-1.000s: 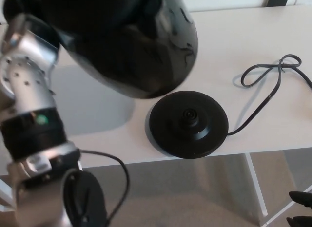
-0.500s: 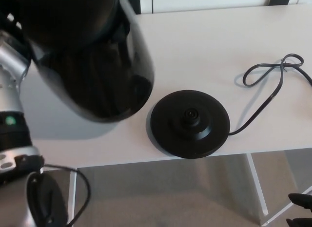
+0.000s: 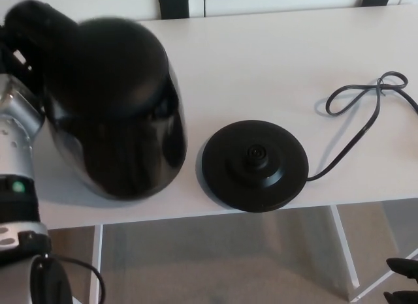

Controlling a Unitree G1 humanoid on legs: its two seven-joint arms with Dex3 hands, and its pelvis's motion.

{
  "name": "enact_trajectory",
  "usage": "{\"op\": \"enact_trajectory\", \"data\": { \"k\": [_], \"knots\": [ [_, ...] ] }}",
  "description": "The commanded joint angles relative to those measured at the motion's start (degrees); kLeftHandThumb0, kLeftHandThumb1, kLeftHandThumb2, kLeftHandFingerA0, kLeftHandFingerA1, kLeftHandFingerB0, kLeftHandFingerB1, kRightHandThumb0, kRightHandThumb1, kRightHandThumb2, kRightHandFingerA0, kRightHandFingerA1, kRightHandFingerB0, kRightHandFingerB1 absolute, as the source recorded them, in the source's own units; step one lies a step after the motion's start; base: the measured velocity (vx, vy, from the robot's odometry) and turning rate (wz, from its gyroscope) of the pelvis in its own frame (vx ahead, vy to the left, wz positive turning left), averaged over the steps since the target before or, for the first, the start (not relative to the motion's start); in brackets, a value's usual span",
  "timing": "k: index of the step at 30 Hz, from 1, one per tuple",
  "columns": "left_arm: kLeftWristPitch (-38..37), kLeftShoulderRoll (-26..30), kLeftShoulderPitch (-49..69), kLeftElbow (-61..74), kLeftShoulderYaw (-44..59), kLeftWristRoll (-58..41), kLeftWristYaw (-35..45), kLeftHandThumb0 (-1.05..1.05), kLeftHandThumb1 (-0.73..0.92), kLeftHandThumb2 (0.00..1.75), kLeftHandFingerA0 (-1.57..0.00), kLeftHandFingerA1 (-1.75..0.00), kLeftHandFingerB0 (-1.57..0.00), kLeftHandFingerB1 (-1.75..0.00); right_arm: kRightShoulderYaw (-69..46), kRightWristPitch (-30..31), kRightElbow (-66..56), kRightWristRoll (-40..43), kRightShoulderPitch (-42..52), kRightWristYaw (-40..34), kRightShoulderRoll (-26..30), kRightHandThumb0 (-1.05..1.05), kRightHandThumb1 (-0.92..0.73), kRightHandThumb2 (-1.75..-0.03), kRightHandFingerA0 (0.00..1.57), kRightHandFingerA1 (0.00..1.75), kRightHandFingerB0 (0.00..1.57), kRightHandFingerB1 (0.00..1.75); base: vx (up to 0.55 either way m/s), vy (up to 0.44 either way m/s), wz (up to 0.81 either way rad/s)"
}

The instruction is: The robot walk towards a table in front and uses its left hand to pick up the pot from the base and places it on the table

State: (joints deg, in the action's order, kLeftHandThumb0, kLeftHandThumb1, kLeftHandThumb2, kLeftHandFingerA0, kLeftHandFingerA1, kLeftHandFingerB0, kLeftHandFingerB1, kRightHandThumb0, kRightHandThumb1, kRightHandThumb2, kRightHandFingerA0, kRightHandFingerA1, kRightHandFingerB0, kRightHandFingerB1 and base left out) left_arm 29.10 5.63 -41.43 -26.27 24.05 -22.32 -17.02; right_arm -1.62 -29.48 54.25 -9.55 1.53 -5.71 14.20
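Note:
The black pot (image 3: 114, 111) is upright at the table's left side, just left of its round black base (image 3: 255, 164) and apart from it. It looks slightly blurred, and I cannot tell whether its bottom touches the table. My left hand (image 3: 23, 33) is shut on the pot's handle at the upper left, with the silver forearm (image 3: 16, 154) running down the picture's left edge. Only a dark sliver of my right hand (image 3: 401, 281) shows at the bottom right corner, below the table's level.
The white table (image 3: 261, 69) spans the view; its front edge runs just below the base. A black power cord (image 3: 366, 115) loops from the base toward the right edge. A small dark object (image 3: 173, 4) sits at the far edge.
The pot has moved left and down, from hanging tilted above the base to standing upright beside it. My left arm drew back to the left with it.

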Motion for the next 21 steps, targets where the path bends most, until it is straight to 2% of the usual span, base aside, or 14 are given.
{"op": "enact_trajectory", "data": {
  "k": [1,5,6,7,14,15,16,18,19,20,21],
  "knots": [
    [-6.1,0.4,-0.1,-1.3,-2.5,3.4,1.4,-0.07,0.64,0.85,-0.95,-1.64,-0.75,-1.19,-0.4,0.7,0.0,0.3,-0.7,-0.4,0.7,-0.42,-0.64,-0.59,0.69,0.47,0.55,0.42,0.0,0.0,0.0],
    [-7.3,0.4,0.2,-1.9,-3.9,4.4,2.1,-0.07,0.66,0.84,-0.92,-1.67,-0.73,-1.22,-0.4,0.8,0.4,0.4,-1.3,-0.3,0.7,-0.42,-0.65,-0.59,0.69,0.47,0.55,0.41,0.0,0.0,0.0],
    [-7.6,0.4,0.2,-2.2,-4.2,4.7,2.0,-0.07,0.63,0.81,-0.98,-1.63,-0.79,-1.2,-0.4,0.7,0.6,0.4,-1.4,-0.4,0.6,-0.42,-0.65,-0.59,0.69,0.47,0.55,0.41,0.0,0.0,0.0],
    [-7.8,0.4,0.3,-2.3,-4.5,5.1,2.0,-0.1,0.68,0.8,-0.94,-1.59,-0.74,-1.15,-0.4,0.7,0.4,0.4,-1.4,-0.4,0.6,-0.42,-0.63,-0.59,0.71,0.48,0.56,0.42,0.0,0.0,0.0],
    [-11.4,1.0,1.0,-4.0,-5.8,6.6,3.6,-0.11,0.7,0.79,-0.98,-1.61,-0.75,-1.16,-0.4,0.5,0.3,0.3,-1.6,-0.4,0.8,-0.42,-0.64,-0.59,0.71,0.48,0.56,0.42,0.0,0.0,0.0],
    [-11.3,1.2,0.6,-4.4,-5.7,6.7,3.2,-0.15,0.73,0.74,-0.99,-1.54,-0.76,-1.05,-0.3,0.4,0.5,0.1,-1.7,-0.6,0.8,-0.42,-0.64,-0.59,0.71,0.48,0.57,0.42,0.0,0.0,0.0],
    [-11.4,1.3,0.4,-4.6,-5.8,7.1,2.9,-0.19,0.79,0.65,-1.01,-1.37,-0.73,-0.78,-0.3,0.3,0.6,0.1,-1.8,-0.7,0.8,-0.41,-0.64,-0.59,0.71,0.48,0.57,0.42,0.0,0.0,0.0],
    [-11.7,1.3,0.3,-4.8,-6.1,7.7,2.7,-0.19,0.79,0.65,-1.01,-1.37,-0.73,-0.78,-0.4,0.3,0.7,0.2,-1.8,-0.7,0.8,-0.41,-0.64,-0.59,0.71,0.48,0.57,0.42,0.0,0.0,0.0],
    [-11.9,1.6,0.0,-5.4,-6.4,8.1,3.1,-0.31,0.73,0.62,-0.76,-0.57,-0.45,-0.37,-0.4,0.3,0.7,0.2,-1.8,-0.8,0.6,-0.42,-0.64,-0.59,0.72,0.48,0.57,0.42,0.0,0.0,0.0],
    [-12.0,1.6,-0.1,-5.5,-6.4,8.1,3.2,-0.31,0.73,0.62,-0.76,-0.57,-0.45,-0.37,-0.4,0.3,0.7,0.2,-1.8,-0.8,0.6,-0.42,-0.64,-0.59,0.72,0.48,0.57,0.42,0.0,0.0,0.0],
    [-12.1,2.5,0.5,-5.4,-7.7,8.0,7.0,-0.4,0.58,0.58,-0.32,-0.34,-0.16,-0.27,-0.5,0.0,0.7,0.5,-1.6,-0.6,0.5,-0.42,-0.63,-0.59,0.72,0.49,0.57,0.43,0.0,0.0,0.0]
  ]
}}
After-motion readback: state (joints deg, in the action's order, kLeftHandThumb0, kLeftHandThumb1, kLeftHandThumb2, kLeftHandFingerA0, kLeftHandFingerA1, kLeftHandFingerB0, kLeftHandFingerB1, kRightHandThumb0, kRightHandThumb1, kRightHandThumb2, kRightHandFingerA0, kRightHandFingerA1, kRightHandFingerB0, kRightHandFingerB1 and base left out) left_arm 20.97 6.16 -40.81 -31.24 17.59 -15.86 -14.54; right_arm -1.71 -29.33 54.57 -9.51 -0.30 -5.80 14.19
